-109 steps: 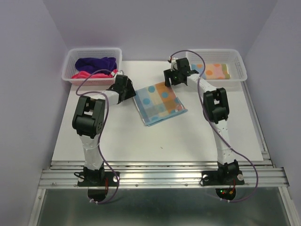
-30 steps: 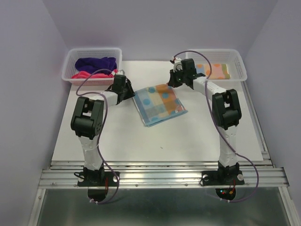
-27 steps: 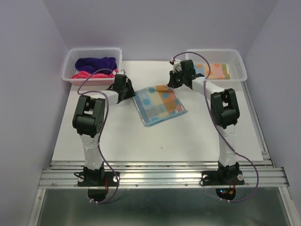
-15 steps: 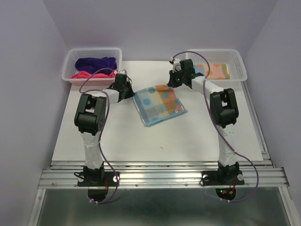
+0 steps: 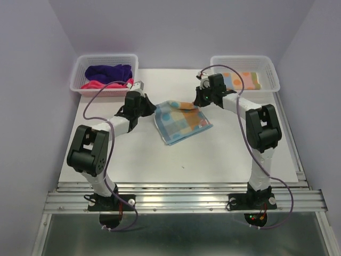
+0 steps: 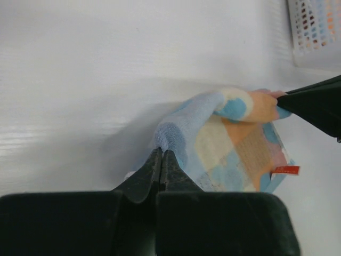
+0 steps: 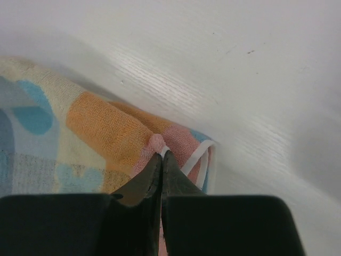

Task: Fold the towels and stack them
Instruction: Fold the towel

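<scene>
Left pincer [image 6: 161,152] was clamped shut on a corner of the spotted towel [image 5: 181,121], fingers squeezed together with a bit of light blue cloth bunched up right at the tips. Right pincer [image 7: 161,153] was doing the same on the other far corner, pinching a pink-and-orange bit of the hem tight between its fingers.

From the top view, that towel sat around the middle of the white counter [image 5: 186,154], between the two arms and turned at an angle. Its far edge was pulled up off the counter and curled over a little, and the near part lay flat. The left wrist view showed the lifted edge as a soft hump stretched between the two pincers, with a small red tag [image 6: 285,170] sticking out of the towel's edge lower down.

Left basket [image 5: 105,58] at the far left corner had the purple towel [image 5: 109,71] piled in it, with the pink towel [image 5: 98,84] at its front. Right basket [image 5: 242,58] at the far right held a folded towel [image 5: 242,80], also spotted in orange and blue, lying flat. Both baskets were well apart from the towel being held.
</scene>
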Tool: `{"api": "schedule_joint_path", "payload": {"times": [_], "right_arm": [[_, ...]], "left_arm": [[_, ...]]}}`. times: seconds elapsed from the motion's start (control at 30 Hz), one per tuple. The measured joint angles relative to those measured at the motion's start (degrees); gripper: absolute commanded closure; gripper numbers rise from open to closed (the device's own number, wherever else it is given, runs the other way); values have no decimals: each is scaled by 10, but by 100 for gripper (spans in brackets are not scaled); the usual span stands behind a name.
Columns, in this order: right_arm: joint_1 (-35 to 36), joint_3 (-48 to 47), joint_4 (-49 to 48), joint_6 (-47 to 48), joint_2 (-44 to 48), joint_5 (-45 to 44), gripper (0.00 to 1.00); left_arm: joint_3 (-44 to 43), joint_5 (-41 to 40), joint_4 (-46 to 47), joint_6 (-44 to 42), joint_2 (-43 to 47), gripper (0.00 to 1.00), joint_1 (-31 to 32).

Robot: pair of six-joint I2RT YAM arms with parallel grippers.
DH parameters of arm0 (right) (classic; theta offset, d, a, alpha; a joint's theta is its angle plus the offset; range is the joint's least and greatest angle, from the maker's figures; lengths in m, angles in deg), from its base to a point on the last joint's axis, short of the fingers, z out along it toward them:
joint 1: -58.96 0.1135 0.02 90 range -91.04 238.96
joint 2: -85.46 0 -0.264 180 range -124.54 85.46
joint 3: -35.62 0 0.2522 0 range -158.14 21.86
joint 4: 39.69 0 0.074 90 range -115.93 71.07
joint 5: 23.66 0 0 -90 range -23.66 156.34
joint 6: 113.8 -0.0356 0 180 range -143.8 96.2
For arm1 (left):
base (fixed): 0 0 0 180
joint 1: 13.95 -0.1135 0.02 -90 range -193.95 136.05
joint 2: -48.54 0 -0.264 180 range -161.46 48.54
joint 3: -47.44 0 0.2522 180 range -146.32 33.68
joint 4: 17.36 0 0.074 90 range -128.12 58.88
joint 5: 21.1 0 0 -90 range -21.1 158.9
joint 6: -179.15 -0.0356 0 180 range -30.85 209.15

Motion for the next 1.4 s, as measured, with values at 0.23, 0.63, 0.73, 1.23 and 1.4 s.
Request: {"api": "schedule_joint_path", "payload": {"times": [0.23,0.63,0.73,1.23,1.4], "right_arm": [[0,113,-44,-30,97,-15,99],[0,211,-63,-50,158,-68,99],[0,213,-58,-50,164,-78,99],[0,228,-16,-46,177,-137,94],[0,240,-11,-58,178,-143,82]], "left_arm": [[101,6,49,12,36,100,59],[216,-18,79,48,152,100,104],[225,-18,82,52,152,100,110],[238,-12,89,67,152,100,127],[238,-2,89,74,132,63,132]]}}
